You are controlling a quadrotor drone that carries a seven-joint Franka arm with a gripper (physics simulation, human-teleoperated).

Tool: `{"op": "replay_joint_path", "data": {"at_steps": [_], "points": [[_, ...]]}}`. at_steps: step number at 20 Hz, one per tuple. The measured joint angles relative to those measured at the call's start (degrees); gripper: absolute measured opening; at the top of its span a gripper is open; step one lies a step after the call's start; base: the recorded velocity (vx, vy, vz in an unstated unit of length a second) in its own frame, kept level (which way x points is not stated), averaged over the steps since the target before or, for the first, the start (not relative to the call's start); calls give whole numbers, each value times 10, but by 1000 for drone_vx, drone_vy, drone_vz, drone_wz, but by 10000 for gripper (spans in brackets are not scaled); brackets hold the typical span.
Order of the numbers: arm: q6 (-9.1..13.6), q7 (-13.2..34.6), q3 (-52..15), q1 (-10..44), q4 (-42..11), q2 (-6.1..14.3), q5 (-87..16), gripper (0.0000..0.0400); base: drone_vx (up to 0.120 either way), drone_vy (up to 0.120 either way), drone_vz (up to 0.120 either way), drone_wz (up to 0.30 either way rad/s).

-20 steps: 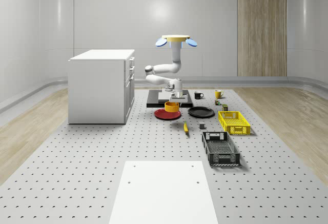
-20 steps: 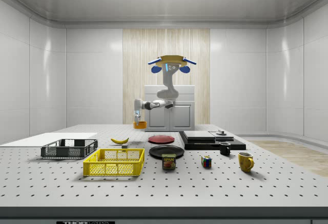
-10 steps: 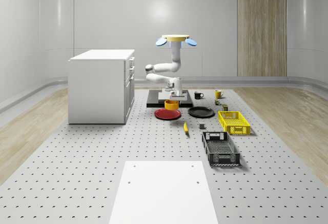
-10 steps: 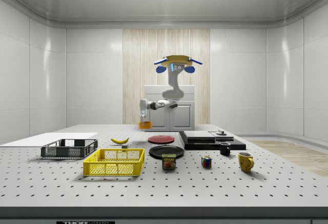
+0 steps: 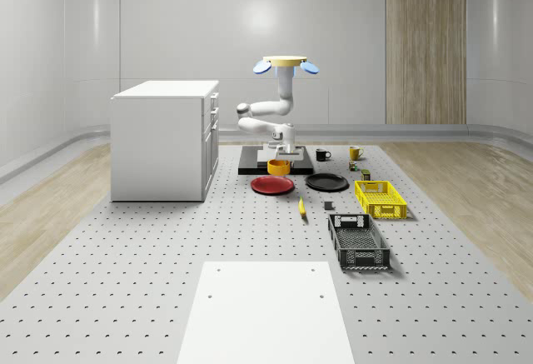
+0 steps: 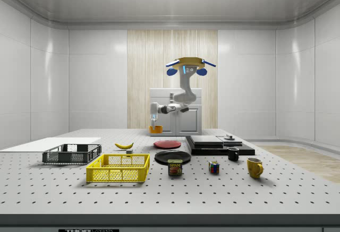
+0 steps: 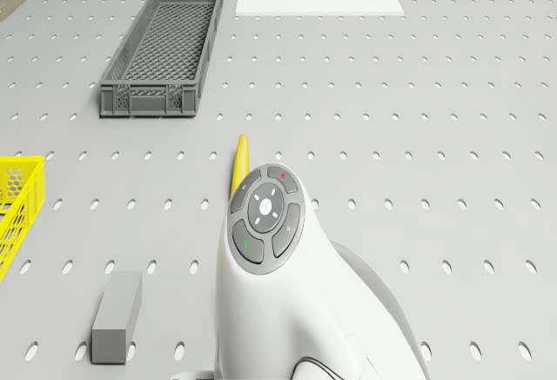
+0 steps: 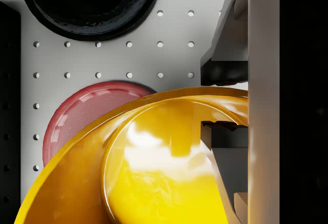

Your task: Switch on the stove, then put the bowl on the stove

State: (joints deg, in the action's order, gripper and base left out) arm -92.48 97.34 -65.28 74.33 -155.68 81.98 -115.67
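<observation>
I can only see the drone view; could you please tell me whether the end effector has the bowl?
Observer: Yes, the end effector is shut on the yellow bowl, gripping its rim with one finger inside.
Operator: Thank you. Is it over the stove?
Observer: Not yet. In the side view it hangs in the air above the red plate, near that plate's edge on the side view's left, short of the stove.
Operator: And where is the drone, please?
Observer: The drone hovers high above the table, roughly over the stove's side nearest the red plate.
</observation>
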Motion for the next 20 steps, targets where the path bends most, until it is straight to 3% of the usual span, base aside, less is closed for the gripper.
{"op": "replay_joint_path", "data": {"at_steps": [20], "points": [[-1,1,0,1,0,2,1,100,-120,0,0,0]]}}
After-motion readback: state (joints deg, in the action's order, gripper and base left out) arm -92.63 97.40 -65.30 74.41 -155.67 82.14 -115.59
